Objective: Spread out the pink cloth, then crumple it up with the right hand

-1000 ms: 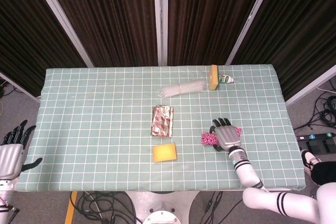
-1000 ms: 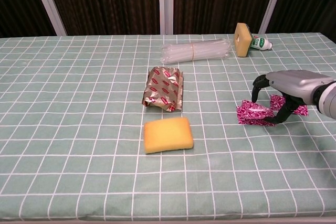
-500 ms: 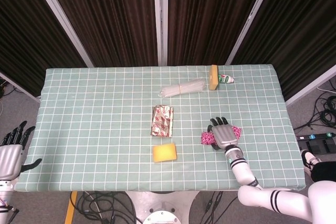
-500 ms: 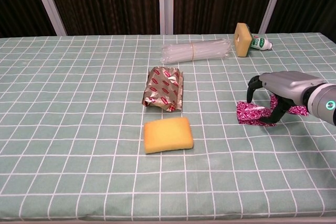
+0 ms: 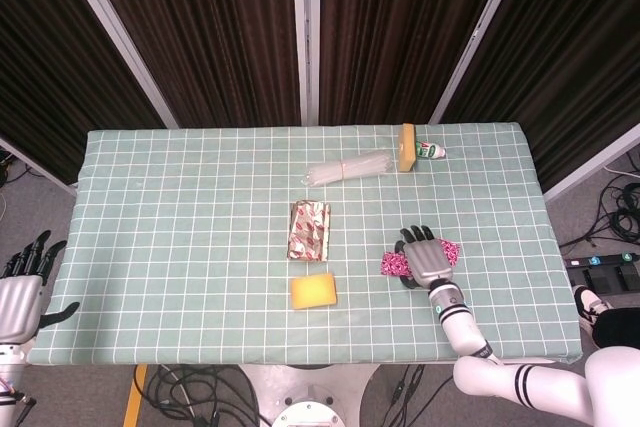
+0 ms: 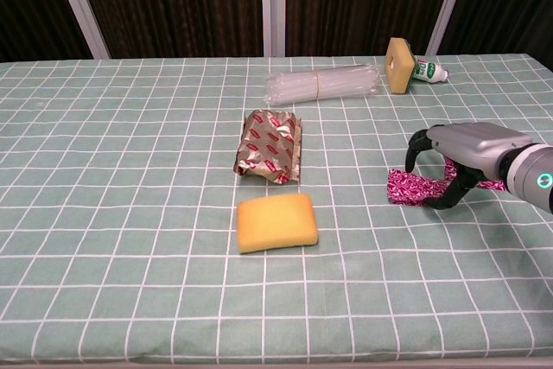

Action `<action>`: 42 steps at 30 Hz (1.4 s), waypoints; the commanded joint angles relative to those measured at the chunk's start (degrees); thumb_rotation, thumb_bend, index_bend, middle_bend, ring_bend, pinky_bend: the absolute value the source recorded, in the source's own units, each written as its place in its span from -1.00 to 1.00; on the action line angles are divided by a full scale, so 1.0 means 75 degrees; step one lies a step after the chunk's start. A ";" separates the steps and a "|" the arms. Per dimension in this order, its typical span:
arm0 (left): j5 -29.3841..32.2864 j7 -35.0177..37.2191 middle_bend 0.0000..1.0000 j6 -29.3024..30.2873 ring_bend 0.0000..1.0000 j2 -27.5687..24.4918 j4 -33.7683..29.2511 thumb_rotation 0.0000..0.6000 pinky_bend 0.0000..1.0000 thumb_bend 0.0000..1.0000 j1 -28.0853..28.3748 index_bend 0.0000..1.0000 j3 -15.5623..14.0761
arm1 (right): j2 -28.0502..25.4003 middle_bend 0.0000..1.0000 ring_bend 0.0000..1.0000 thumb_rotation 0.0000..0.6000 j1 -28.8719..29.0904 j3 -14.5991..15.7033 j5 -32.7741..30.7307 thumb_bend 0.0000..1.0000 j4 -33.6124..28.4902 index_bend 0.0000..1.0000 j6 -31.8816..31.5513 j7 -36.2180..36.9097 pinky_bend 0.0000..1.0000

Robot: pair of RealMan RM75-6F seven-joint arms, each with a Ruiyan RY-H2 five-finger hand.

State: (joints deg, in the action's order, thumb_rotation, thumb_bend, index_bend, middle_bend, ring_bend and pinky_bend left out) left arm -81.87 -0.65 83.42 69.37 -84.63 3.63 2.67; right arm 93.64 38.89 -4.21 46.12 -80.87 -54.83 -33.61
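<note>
Dark ribbed wall panels (image 5: 200,27), grey floor (image 5: 600,207)

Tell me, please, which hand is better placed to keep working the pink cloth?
The right hand. It arches over the pink cloth with its fingertips down on it, while the left hand hangs off the table's left edge, far from the cloth. The task also names the right hand.

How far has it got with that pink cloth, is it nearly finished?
In hand: the right hand is arched over the pink cloth, fingers curled down onto it, and the cloth lies in a fairly flat strip. Whether the spreading step was done cannot be told from here. Left: the crumple into the hand. The left hand hangs off the table's edge, holding nothing.
</note>
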 commanded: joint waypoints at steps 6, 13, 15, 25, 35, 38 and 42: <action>0.0003 0.0000 -0.80 0.0010 -0.79 -0.0002 -0.0002 1.00 -0.66 -0.87 -0.0008 -0.65 0.0001 | -0.0017 -0.81 -1.00 0.73 -0.0001 0.0040 0.0059 -0.57 0.0030 -0.39 0.0052 -0.0030 -1.00; 0.0011 -0.0065 -0.80 -0.0001 -0.79 -0.0026 -0.0056 1.00 -0.66 -0.87 0.0008 -0.65 0.0015 | -0.0103 -0.82 -1.00 0.74 0.0022 0.0084 0.0246 -0.57 0.0074 -0.39 0.0139 -0.0001 -1.00; 0.0015 -0.0088 -0.80 -0.0004 -0.79 -0.0036 -0.0081 1.00 -0.66 -0.87 0.0014 -0.65 0.0021 | -0.0145 -0.82 -1.00 0.75 0.0031 0.0114 0.0326 -0.57 0.0102 -0.39 0.0215 0.0036 -1.00; 0.0028 -0.0179 -0.80 -0.0020 -0.79 -0.0044 -0.0158 1.00 -0.66 -0.87 0.0027 -0.65 0.0022 | -0.0281 -0.82 -1.00 0.72 -0.0019 0.0232 0.0531 -0.57 0.0146 -0.43 0.0298 0.0097 -1.00; 0.0039 -0.0192 -0.80 -0.0007 -0.79 -0.0043 -0.0170 1.00 -0.66 -0.87 0.0020 -0.65 0.0020 | -0.0329 -0.83 -1.00 0.69 -0.0067 0.0282 0.0732 -0.57 0.0127 -0.56 0.0310 0.0176 -1.00; 0.0044 -0.0174 -0.80 -0.0005 -0.79 -0.0046 -0.0169 1.00 -0.66 -0.87 0.0020 -0.65 0.0027 | -0.0375 -0.83 -1.00 0.68 -0.0098 0.0242 0.0744 -0.57 0.0095 -0.59 0.0236 0.0207 -1.00; 0.0051 -0.0144 -0.80 -0.0008 -0.79 -0.0058 -0.0157 1.00 -0.66 -0.87 0.0019 -0.65 0.0031 | -0.0542 -0.83 -1.00 0.68 -0.0264 0.0162 0.0556 -0.57 0.0044 -0.60 -0.0068 0.0195 -1.00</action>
State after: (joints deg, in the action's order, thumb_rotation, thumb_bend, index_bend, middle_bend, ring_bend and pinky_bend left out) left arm -81.50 -1.75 83.37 68.94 -85.82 3.79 2.92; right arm 90.11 37.45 -2.70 51.06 -80.41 -54.67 -32.08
